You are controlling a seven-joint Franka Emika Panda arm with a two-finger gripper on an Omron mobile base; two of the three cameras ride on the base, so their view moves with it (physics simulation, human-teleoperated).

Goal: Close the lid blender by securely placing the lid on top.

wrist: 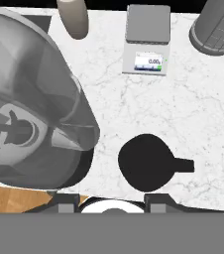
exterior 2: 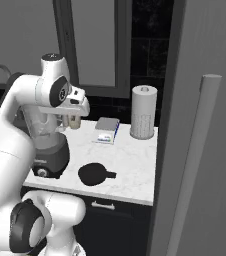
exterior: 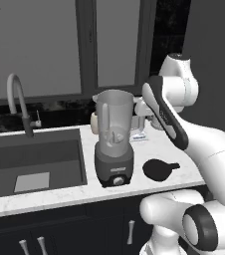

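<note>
Looking at the left base view, you find the blender [exterior: 114, 139] in the middle of the frame, upright on the white marble counter [exterior: 55, 196]; its clear jar stands open at the top, joined to the dark grey base with the round knob at the front; the lid [exterior: 159, 169] lies flat on the counter just to the right of it, apart from the base, with its small tab pointing to the right; at the left of this frame you see the dark sink [exterior: 35, 164] and the curved faucet [exterior: 17, 99]. In the right base view the lid [exterior 2: 94, 174] is in the lower middle, near the front edge of the counter, and the blender [exterior 2: 47, 145] is at the left, partly hidden behind the white arm; a small scale [exterior 2: 107, 130] sits further back, and the white perforated cylinder [exterior 2: 143, 112] stands to the right of it, near the wall. In the hand view you look down from above; the gripper [wrist: 113, 201] is at the bottom centre, and its two dark fingertips [wrist: 67, 201] stand apart with nothing between them, so the fingers are open and hold nothing; the lid [wrist: 146, 162] lies just above them in the frame, on bare marble; the open jar of the blender [wrist: 29, 114] takes the left side, with its blades visible inside; the scale [wrist: 147, 42] is at the top centre, a beige rounded object [wrist: 73, 17] at the top left of it, and the cylinder [wrist: 218, 27] at the upper right corner.
</note>
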